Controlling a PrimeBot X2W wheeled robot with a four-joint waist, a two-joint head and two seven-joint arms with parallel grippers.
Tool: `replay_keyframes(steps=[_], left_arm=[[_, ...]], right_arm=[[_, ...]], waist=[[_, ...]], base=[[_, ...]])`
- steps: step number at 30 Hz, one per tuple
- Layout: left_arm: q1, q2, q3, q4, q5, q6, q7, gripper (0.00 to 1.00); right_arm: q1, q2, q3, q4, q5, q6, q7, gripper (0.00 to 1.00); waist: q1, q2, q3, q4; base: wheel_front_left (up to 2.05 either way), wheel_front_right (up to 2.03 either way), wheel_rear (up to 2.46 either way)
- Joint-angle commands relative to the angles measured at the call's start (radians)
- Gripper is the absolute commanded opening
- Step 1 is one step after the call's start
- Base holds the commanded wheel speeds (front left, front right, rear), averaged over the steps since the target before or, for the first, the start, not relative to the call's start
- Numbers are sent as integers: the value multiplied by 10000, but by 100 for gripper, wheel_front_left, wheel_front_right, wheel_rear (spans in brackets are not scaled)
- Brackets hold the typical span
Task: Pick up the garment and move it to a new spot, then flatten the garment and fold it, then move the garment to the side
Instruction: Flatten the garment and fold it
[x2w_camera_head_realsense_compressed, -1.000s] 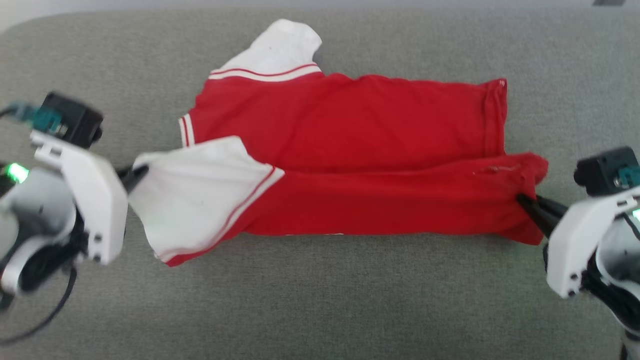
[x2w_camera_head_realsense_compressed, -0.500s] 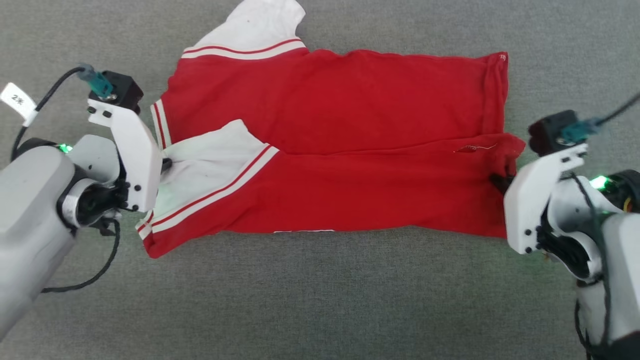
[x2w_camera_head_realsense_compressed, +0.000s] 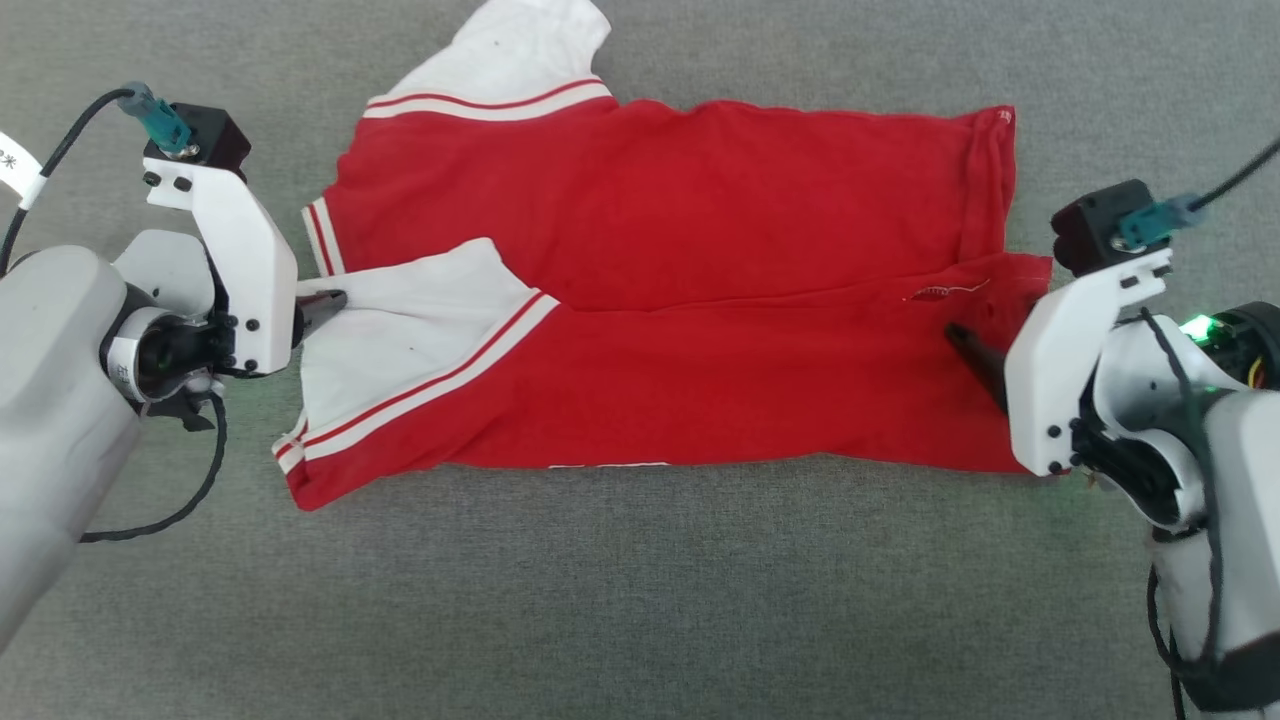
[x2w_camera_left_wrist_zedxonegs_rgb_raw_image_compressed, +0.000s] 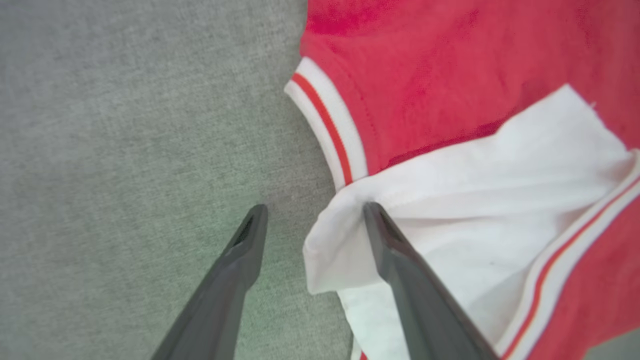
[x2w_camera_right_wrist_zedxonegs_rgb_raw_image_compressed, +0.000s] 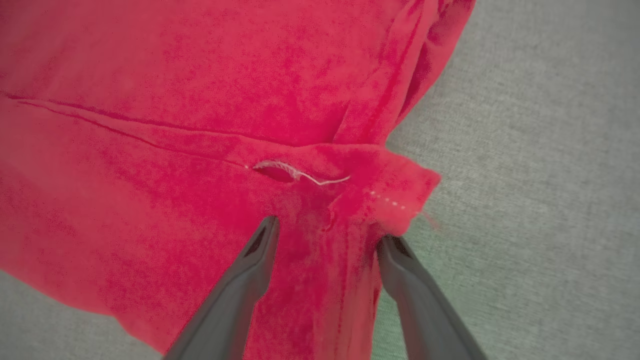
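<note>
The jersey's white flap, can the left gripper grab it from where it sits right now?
Probably yes. The left gripper is open right at the white flap's edge, with one finger over the fabric and the other over the gray surface. The flap's edge lies between them.

I have the garment (x2w_camera_head_realsense_compressed: 700, 300) lying across the middle of the cloth surface (x2w_camera_head_realsense_compressed: 640, 600), long axis left to right, near half folded onto the far half. My left end effector (x2w_camera_left_wrist_zedxonegs_rgb_raw_image_compressed: 314, 206) sits at its left edge, one finger over the flap, one beside it. My right end effector (x2w_camera_right_wrist_zedxonegs_rgb_raw_image_compressed: 328, 230) straddles the right end.
</note>
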Motion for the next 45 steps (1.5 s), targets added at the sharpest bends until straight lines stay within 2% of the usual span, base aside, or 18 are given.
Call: replay_keyframes(steps=[1, 6, 11, 13, 14, 20, 24, 28, 32, 36, 40, 45], left_arm=[[-87, 99, 16, -143, 12, 54, 71, 100], [67, 475, 83, -890, -34, 301, 147, 100], [575, 1250, 194, -2527, -104, 910, 115, 100], [864, 1629, 254, -3362, -178, 1272, 90, 100], [1262, 1987, 320, -4259, -223, 1650, 54, 100], [2603, 3089, 416, -6670, -631, 2880, -142, 100], [3449, 3623, 510, -7657, -939, 3557, -397, 100], [4070, 3963, 506, -8184, -1193, 3996, -603, 100], [4405, 4009, 530, -8068, -1307, 4151, -868, 100], [4603, 3776, 622, -7353, -1485, 4029, -1175, 100], [4649, 3469, 532, -6342, -1412, 3743, -1407, 100], [4627, 2776, 388, -5004, -1622, 3261, -1381, 100]], right_arm=[[223, 81, -151, -256, -48, -2, -107, 100], [533, 206, -629, -993, -149, -2, -414, 100], [948, 586, -1170, -1976, -366, -3, -1319, 100], [1090, 702, -1344, -2319, -519, -3, -1815, 100], [1218, 837, -1480, -2640, -657, -2, -2395, 100], [1619, 1165, -1882, -3263, -984, -3, -4040, 100], [1961, 1408, -2272, -3497, -1199, -2, -4907, 100], [2295, 1695, -2786, -3668, -1279, -2, -5446, 100], [2643, 1910, -3075, -3763, -1298, -2, -5678, 100], [2930, 2054, -3129, -3739, -1159, -2, -5616, 100], [3114, 2127, -3056, -3706, -1100, -2, -5482, 100], [3394, 2087, -2886, -3541, -993, -2, -4884, 100]], waist=[[0, 0, -111, 67], [0, 0, -281, 152], [0, 0, -466, 189], [0, 0, -511, 193], [0, 0, -555, 185], [0, 0, -632, 30], [0, 0, -635, -136], [0, 0, -592, -297], [0, 0, -487, -448], [0, 0, -366, -633], [0, 0, -274, -760], [0, 0, -224, -799]], base=[[0, 0, 0], [0, 0, 0], [0, 0, 0], [0, 0, 0], [0, 0, 0], [0, 0, 0], [0, 0, 0], [0, 0, 0], [0, 0, 0], [0, 0, 0], [0, 0, 0], [0, 0, 0]])
